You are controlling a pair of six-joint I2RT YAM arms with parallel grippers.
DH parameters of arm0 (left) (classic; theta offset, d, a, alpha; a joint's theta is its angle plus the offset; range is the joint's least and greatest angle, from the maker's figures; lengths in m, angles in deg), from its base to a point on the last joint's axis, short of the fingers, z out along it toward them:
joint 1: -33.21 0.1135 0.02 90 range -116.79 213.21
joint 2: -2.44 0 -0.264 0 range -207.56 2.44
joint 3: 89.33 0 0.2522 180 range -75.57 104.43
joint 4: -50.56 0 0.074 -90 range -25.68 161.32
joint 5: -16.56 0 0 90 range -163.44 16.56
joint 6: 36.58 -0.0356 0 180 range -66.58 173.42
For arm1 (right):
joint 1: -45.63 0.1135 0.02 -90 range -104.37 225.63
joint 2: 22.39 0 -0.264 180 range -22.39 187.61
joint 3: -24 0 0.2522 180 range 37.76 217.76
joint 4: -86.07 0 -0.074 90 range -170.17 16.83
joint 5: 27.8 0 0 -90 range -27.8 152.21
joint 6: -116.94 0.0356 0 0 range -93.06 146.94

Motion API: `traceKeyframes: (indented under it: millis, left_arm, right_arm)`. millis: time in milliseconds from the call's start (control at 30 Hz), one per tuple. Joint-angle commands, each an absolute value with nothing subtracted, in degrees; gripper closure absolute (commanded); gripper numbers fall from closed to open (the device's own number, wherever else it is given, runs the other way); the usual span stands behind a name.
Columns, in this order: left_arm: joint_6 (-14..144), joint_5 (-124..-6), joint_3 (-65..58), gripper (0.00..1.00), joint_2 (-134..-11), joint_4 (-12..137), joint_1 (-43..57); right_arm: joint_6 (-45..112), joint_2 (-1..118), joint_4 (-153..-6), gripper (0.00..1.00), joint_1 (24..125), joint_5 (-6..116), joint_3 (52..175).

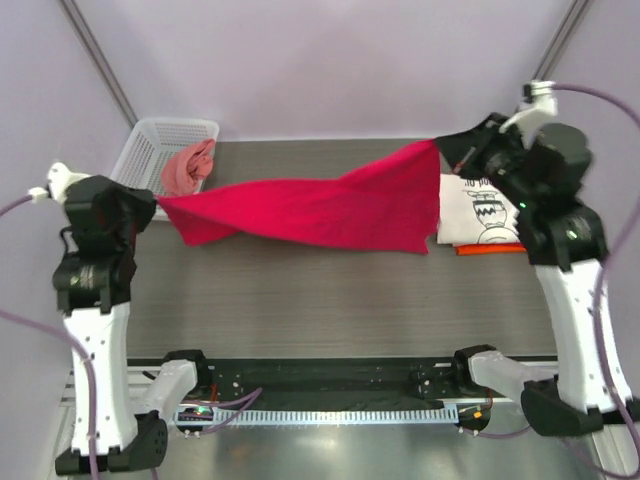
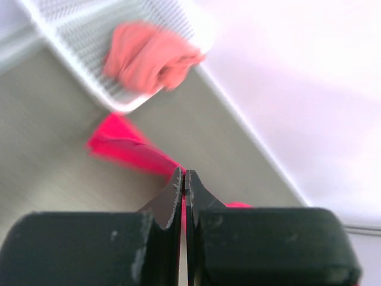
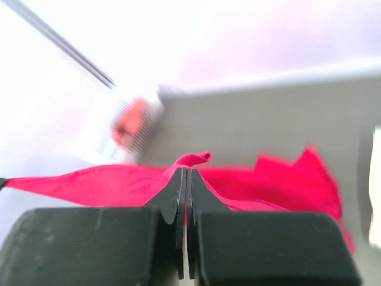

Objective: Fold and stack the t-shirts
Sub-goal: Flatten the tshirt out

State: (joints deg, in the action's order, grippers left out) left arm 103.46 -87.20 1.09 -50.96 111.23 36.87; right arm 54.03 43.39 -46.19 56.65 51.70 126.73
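Top external view first: the crimson t-shirt (image 1: 310, 210) is seen stretched out in a long twisted band above the counter (image 1: 330, 310), with one end right at the white basket (image 1: 150, 135) and the other end well apart from it, across the counter. The end nearest the basket is pinched by the left gripper (image 1: 155, 205), which is moving fast just beside the basket's near corner. The far end is pinched by the right gripper (image 1: 445, 150), at about the same depth as the basket. Whether the sagging lower edge touches the counter can't really be told.

On the left wrist cam the jaws are shown squeezed together with only a sliver of crimson cloth between them, and more of the shirt is seen trailing off toward the basket. Same deal on the right wrist cam: the jaws are clamped down tight on a small bunched fold of the shirt, and the rest is spread away toward the basket, which is only a blur there.

A salmon-pink garment (image 1: 192, 165) is bundled up inside the basket. Far across from the basket, just past the shirt's wide end, a white printed t-shirt (image 1: 480, 210) is laid flat on top of an orange t-shirt (image 1: 490, 250), of which only an edge is showing.
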Motion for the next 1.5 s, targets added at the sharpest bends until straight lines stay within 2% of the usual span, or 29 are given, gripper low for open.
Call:
traceKeyframes:
  millis: [0, 100, 267, 400, 533, 700, 767, 900, 1000, 1100, 1133, 1233, 1267, 1300, 1367, 1467]
  left_arm:
    - [99.0, -89.3, 14.4, 1.0, -47.0, 119.2, 37.1]
    - [98.9, -88.8, 23.1, 1.0, -45.4, 123.7, 37.1]
    - [99.9, -86.6, 29.0, 1.0, -43.9, 127.6, 37.0]
    - [100.4, -85.4, 28.7, 1.0, -45.7, 127.6, 37.0]
    - [101.6, -83.6, 22.9, 1.0, -47.1, 123.2, 37.0]
    - [103.8, -81.0, 11.1, 1.0, -51.6, 114.6, 37.0]
    - [104.7, -80.0, 8.7, 1.0, -53.7, 112.1, 37.1]
    - [106.3, -79.9, 8.3, 1.0, -59.5, 107.6, 37.0]
    - [107.3, -80.1, 13.7, 1.0, -66.5, 105.8, 37.0]
    - [108.1, -79.1, 27.1, 1.0, -76.8, 109.5, 37.1]
    - [108.1, -78.6, 37.9, 1.0, -79.6, 111.0, 37.1]
    - [108.7, -77.1, 53.7, 1.0, -90.8, 116.6, 37.8]
    - [109.7, -75.3, 61.8, 1.0, -92.8, 117.4, 38.7]
    - [110.2, -74.3, 64.2, 1.0, -95.5, 117.5, 39.3]
    - [111.5, -71.5, 64.7, 1.0, -96.0, 115.7, 40.5]
    - [111.0, -71.9, 58.1, 1.0, -92.8, 109.9, 40.8]
  right_arm:
    - [52.3, 36.6, -40.9, 0.99, 56.4, 48.3, 138.8]
    - [51.9, 33.7, -37.9, 0.99, 56.4, 48.8, 149.7]
    - [52.3, 29.3, -37.8, 0.99, 56.4, 52.6, 164.4]
    - [52.3, 30.1, -37.7, 0.99, 56.4, 51.9, 168.0]
    - [51.6, 32.7, -37.0, 0.99, 56.4, 54.3, 165.0]
    - [50.9, 36.7, -40.3, 0.99, 56.4, 59.7, 149.3]
    - [50.8, 38.6, -42.4, 0.99, 56.4, 59.4, 146.6]
    - [50.7, 47.6, -44.9, 0.99, 56.4, 56.8, 148.2]
    - [51.4, 56.1, -44.9, 0.99, 56.2, 54.7, 156.3]
    - [54.7, 65.7, -44.7, 0.99, 52.8, 48.2, 169.0]
    - [58.3, 68.1, -44.7, 0.99, 51.3, 46.0, 177.1]
    - [64.6, 76.4, -47.5, 0.99, 43.5, 35.9, 190.4]
    - [71.6, 77.5, -50.5, 0.99, 41.5, 31.6, 190.7]
    - [75.8, 78.0, -60.6, 0.99, 37.7, 28.0, 189.6]
    - [84.0, 78.1, -70.2, 0.99, 35.1, 20.7, 185.5]
    - [83.5, 77.0, -74.0, 0.99, 33.7, 18.4, 184.0]
